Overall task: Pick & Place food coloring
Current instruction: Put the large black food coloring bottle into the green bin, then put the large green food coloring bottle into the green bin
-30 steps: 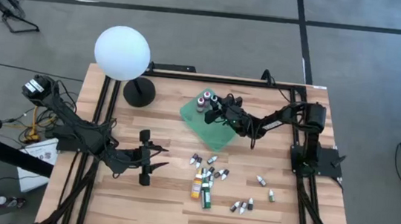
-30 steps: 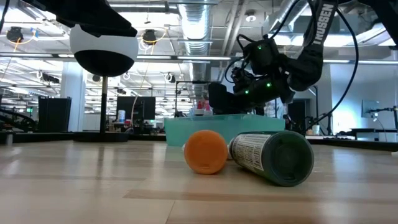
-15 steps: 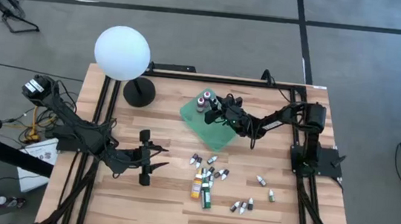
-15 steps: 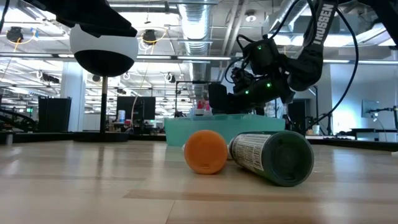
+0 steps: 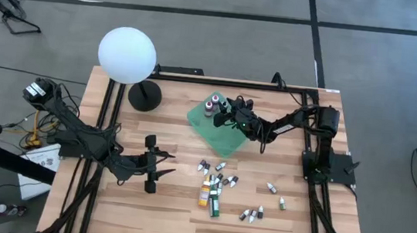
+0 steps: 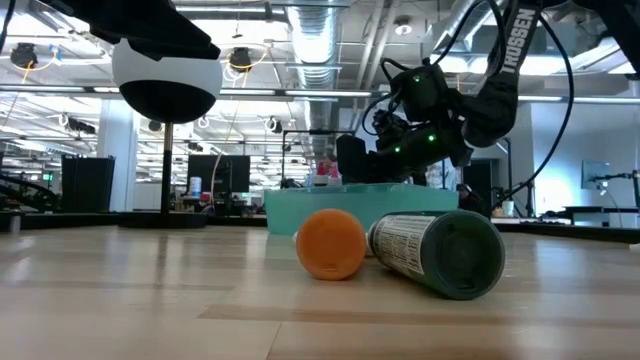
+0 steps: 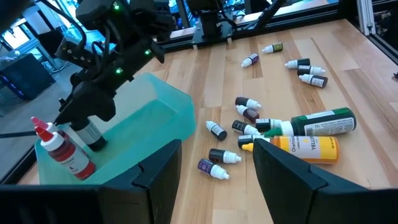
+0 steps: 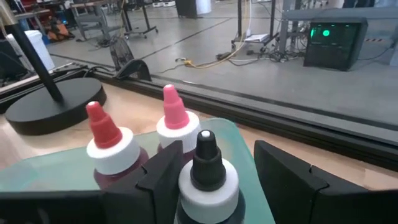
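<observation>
**Small, light bottles: pinch the body, not the cap**

The wooden table (image 5: 122,200) carries a white globe lamp (image 5: 127,55) on a dark round base, a green tray (image 5: 218,137) with raised sides near its middle, and a scatter of food coloring on the bare wood between the tray and the near edge.

The right pincer (image 5: 224,112) hangs over the tray's far corner, its fingers spread to either side of a dark bottle with a black tip (image 8: 208,180) that stands upright in the tray just beside two red bottles with pink and red tips (image 8: 140,146). I cannot tell whether the fingers touch it. The left pincer (image 5: 153,167) waits well above the table, well apart from the tray, fingers apart and empty.

Two larger bottles, one yellow (image 7: 298,146) and one dark green (image 7: 323,121), lie side by side on the wood. Around them lie the tiny dropper bottles (image 7: 245,118), all on their sides, several touching.

These bottles look like light, stiff plastic with smooth round bodies, so they will likely roll or slip away if nudged from one side. The tapered tips give little purchase. The safer hold is probably across the middle of the body, fingers closing square to its long axis. Where bottles touch, a neighbour may be pushed aside.
</observation>
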Controlling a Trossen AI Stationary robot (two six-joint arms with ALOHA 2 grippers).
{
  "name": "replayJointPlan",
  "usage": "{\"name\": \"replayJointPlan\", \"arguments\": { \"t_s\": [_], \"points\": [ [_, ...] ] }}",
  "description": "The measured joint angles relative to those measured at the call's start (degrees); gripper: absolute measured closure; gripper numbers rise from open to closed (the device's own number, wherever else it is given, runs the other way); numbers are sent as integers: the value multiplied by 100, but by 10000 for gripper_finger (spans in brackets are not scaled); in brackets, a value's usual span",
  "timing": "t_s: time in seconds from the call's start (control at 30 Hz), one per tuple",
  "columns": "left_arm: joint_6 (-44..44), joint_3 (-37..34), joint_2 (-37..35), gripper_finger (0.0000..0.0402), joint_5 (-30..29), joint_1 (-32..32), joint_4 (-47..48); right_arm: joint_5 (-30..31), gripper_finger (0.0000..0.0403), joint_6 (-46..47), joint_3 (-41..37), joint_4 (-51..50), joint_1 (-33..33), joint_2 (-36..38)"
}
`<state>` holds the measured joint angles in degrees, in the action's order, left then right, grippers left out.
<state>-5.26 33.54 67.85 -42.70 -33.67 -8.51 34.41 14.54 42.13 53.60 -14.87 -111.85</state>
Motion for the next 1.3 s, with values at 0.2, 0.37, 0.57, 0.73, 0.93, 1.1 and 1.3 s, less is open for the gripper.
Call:
{"name": "replayJointPlan", "arguments": {
  "t_s": [0.2, 0.37, 0.57, 0.73, 0.93, 1.1, 1.3],
  "points": [
    [0, 0, 0, 208, 2, 2, 2, -2, 206, -242, 0, 171, 58, 0],
    [0, 0, 0, 208, 2, 2, 0, -11, 197, -450, 0, 326, 99, 0],
    [0, 0, 0, 208, 4, 2, 2, -6, 185, -589, 0, 412, 96, 1],
    [2, 0, 0, 208, 5, 1, 0, -1, 181, -923, -2, 520, 127, 241],
    [2, 0, 0, 208, 4, 2, 2, 4, 181, -1507, 0, 383, 341, 925],
    [2, 0, 0, 208, 7, 2, 2, 5, 181, -1866, 0, -469, 732, 1721],
    [3, 0, 0, 208, 9, 2, 2, 6, 181, -1696, 0, -2252, 1364, 2621]
  ]
}}
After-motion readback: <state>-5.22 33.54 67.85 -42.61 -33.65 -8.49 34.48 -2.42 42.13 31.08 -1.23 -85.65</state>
